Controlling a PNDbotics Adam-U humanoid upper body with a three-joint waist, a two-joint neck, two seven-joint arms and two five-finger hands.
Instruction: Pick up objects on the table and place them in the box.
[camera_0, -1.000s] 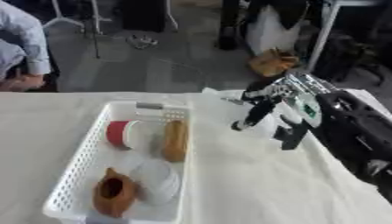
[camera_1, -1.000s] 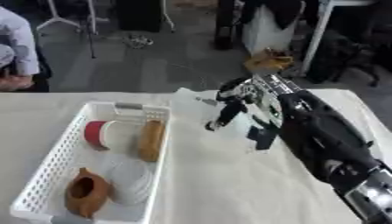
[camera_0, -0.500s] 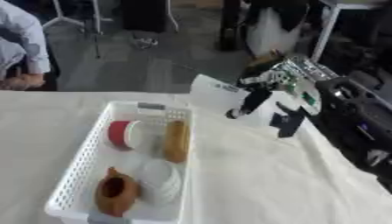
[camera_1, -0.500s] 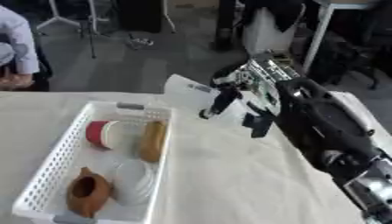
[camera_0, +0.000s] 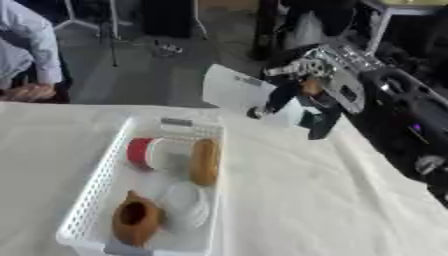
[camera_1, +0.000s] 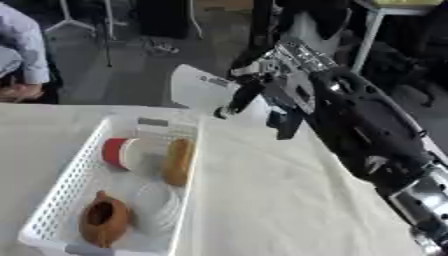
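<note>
One robot hand (camera_0: 302, 92), the right one, is showing in both views, reaching in from the right above the far edge of the desk (camera_0: 289, 200). It is holding a flat white sheet-like thing (camera_0: 236, 91), pinched between its curled fingers; the sheet is standing up off the desk, tilted, with a small dark mark near its upper edge. The sheet is hanging just beyond the far right corner of the box (camera_0: 92, 200), not over it. One dark finger is pointing down toward the cloth beside the sheet. The black forearm is running back toward the lower right of the view.

The box is a white mesh basket lying lengthwise on the white cloth that is covering the desk, left of centre. Inside it, at the far end, a red and white cup (camera_0: 144, 152) is lying on its side. Beside it, with a clear gap between them, a tan bread-like roll (camera_0: 205, 161) is lying along the box's right wall. Nearer the camera, a pale round lid-like thing (camera_0: 185, 205) is resting on the box floor, and a brown pot-shaped thing (camera_0: 136, 219) with a dark opening is sitting at the near end.

The left robot hand is not appearing in either view.
</note>
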